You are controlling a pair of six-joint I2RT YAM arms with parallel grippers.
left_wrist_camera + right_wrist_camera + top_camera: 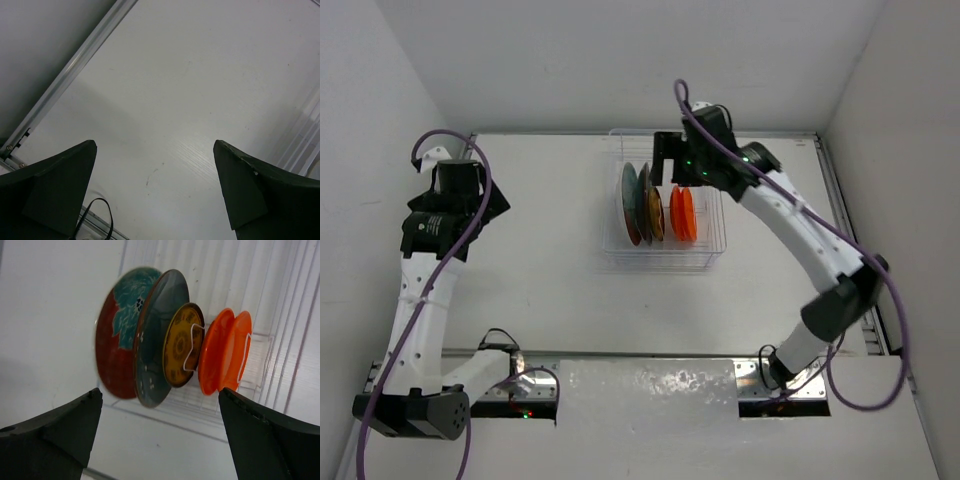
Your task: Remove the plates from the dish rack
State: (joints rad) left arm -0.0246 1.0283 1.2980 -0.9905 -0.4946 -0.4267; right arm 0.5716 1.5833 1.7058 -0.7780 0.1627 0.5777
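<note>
1. Jaws both wide open, empty.
2. R jaws above far end of dish rack [712, 240], facing plates [165, 340].
3. All 5 plates upright in rack, mid-bench [550, 290]; L jaws well apart, left side.

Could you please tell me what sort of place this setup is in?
Most likely a robotics lab test cell, not a kitchen: a white table boxed in by plain white walls, and a wire dish rack of plates.

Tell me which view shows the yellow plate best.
Right wrist: the yellow plate stands upright in the rack, its patterned face showing. Top external gives only its thin edge. Left wrist shows mostly table.
</note>
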